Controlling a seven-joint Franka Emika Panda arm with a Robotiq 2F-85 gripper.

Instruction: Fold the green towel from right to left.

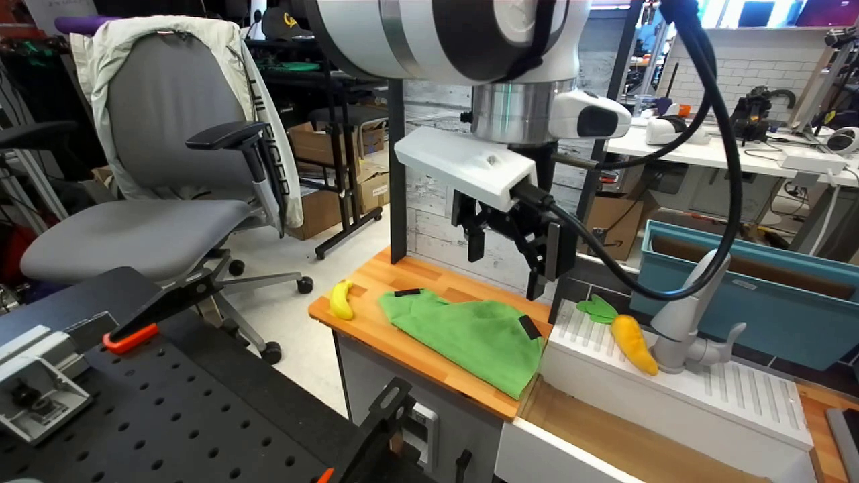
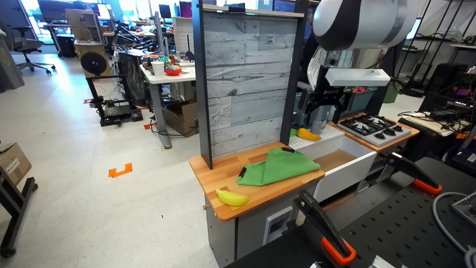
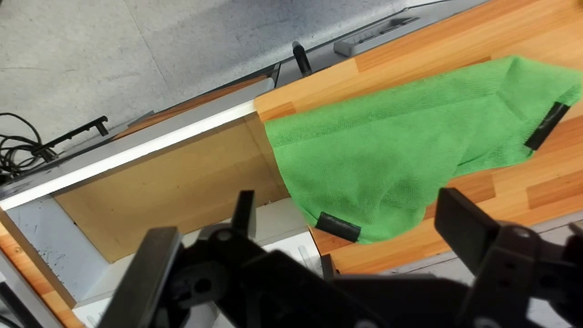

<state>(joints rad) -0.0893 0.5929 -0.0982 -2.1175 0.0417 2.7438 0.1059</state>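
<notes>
Green towel (image 1: 470,335) lies on worktop (image 2: 221,173), looks partly doubled over; end effector (image 1: 506,275) spread, empty, well clear; right-to-left fold likely unfinished.

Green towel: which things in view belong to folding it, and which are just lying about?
For the fold:
green towel, spread on the wooden countertop
gripper, open, apart from the towel

Just lying about:
yellow toy banana, on the same countertop
toy carrot, on the ridged white drainboard
</notes>
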